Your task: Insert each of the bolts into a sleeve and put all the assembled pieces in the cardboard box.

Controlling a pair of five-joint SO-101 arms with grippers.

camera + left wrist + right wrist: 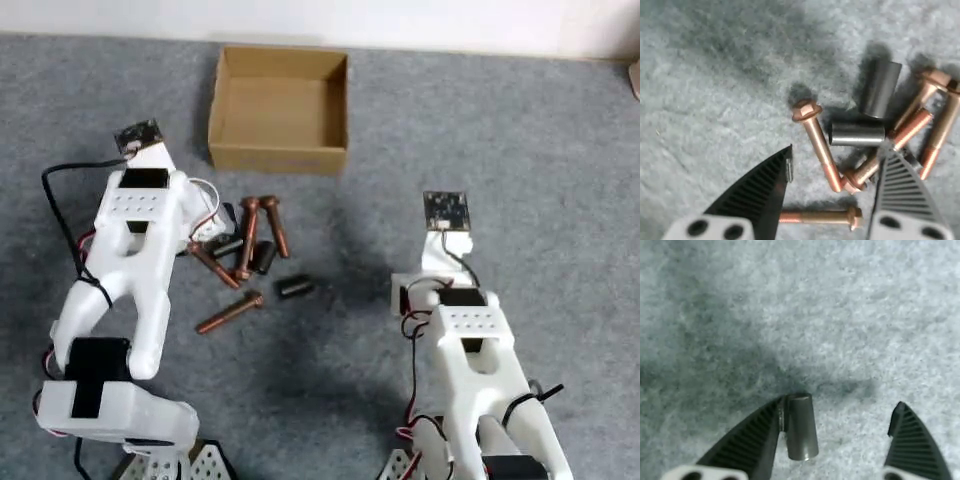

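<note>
by the right gripper [840, 405], perhaps touching it, a sleeve [801, 427]

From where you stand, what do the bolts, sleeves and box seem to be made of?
The bolts look like metal with a shiny coppery finish, perhaps plating; highlights run along the shafts. The sleeves seem dark grey metal, smooth with a soft sheen, though hard plastic is possible. The box is plain brown cardboard, matte, with thin folded walls.
</note>
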